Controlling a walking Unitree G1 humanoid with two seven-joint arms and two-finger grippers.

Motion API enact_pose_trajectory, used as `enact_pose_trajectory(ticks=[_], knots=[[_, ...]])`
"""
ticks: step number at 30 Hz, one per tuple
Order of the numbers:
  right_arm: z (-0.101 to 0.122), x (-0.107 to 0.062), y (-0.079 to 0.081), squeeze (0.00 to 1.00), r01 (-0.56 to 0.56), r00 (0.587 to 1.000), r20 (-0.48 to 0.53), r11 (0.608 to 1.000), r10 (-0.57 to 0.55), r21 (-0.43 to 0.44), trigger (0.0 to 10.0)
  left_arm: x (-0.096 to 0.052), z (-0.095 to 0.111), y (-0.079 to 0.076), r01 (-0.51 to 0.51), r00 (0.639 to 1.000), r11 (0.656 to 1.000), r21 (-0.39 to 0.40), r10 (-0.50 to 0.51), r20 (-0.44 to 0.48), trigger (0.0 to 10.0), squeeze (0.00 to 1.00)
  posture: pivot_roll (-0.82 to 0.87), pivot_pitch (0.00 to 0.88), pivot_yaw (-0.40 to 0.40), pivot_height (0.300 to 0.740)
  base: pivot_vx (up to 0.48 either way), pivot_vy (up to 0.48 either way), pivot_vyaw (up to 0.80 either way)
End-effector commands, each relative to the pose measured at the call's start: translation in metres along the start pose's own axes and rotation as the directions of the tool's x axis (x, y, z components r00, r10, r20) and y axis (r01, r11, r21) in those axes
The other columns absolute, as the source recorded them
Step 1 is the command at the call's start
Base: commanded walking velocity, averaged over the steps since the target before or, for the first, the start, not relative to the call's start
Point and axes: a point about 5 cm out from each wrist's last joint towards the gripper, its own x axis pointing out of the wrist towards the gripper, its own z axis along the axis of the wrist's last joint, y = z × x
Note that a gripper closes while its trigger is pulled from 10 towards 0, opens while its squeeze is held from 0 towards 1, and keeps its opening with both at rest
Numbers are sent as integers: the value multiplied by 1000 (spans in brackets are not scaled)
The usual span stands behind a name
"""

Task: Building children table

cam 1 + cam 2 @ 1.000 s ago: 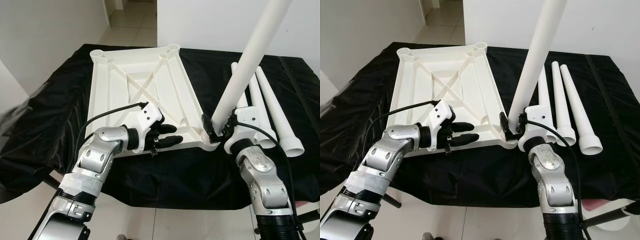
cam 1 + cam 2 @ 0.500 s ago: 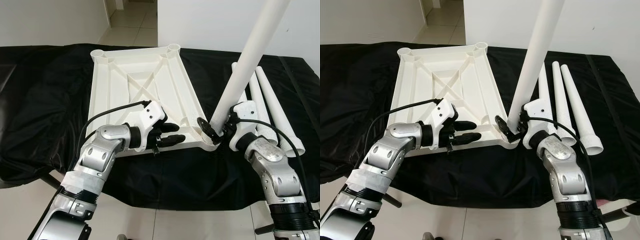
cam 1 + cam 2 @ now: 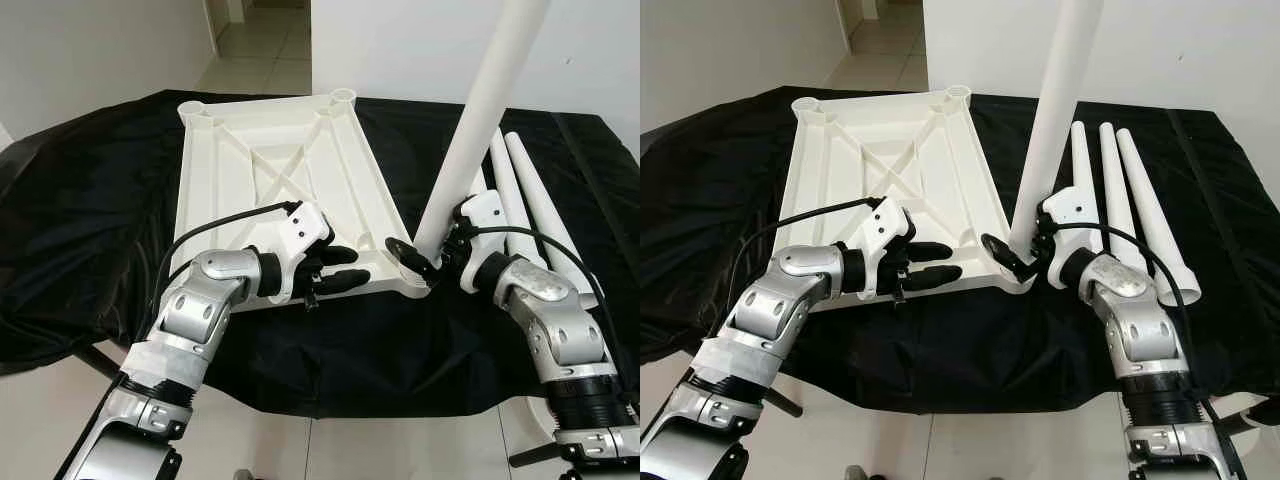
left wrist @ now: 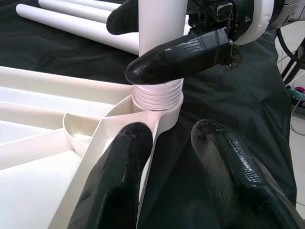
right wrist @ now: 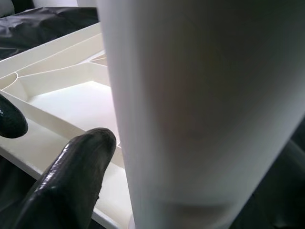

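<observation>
Smooth, seemingly plastic tabletop (image 3: 270, 170); black cloth (image 3: 90, 200)

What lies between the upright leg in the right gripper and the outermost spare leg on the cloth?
In the right eye view, two more spare legs lie side by side there.

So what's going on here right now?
The tabletop lies upside down on the black cloth. The right claw grips a leg near its base, holding it nearly upright with its threaded end seated in the near right corner socket. The left claw hovers open above the near edge of the tabletop. Three spare legs lie on the cloth to the right.
</observation>
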Motion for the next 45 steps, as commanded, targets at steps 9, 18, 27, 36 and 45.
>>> enact_pose_trajectory(ticks=[9, 18, 27, 36, 45], knots=[[-6, 4, 9, 0, -70, 998, -5, 997, 70, 27, 0, -2, 2, 5, -65, 998, 998, 15, 65, -9, 10000, 0, -98, 126, 77, 740, 0, 0, 0], [-23, 1, 11, 0, 21, 999, -45, 995, -17, 96, 0, -1, 2, 5, -64, 998, 998, 14, 64, -10, 10000, 0, -96, 127, 76, 740, 0, 0, 0], [-51, -1, 23, 0, 212, 968, -163, 971, -193, 109, 0, -1, 1, 8, -69, 997, 998, 12, 69, -18, 10000, 0, -98, 129, 78, 740, 0, 0, 0], [-61, -4, 26, 0, 408, 896, -221, 910, -384, 70, 0, -2, 0, 8, -72, 997, 997, 9, 72, -23, 10000, 0, -98, 129, 78, 740, 0, 0, 0], [-72, -9, 39, 0, 712, 678, -349, 697, -647, 92, 0, -4, -3, 9, -75, 997, 997, 4, 76, -32, 10000, 0, -100, 129, 76, 740, 0, 0, 0]])
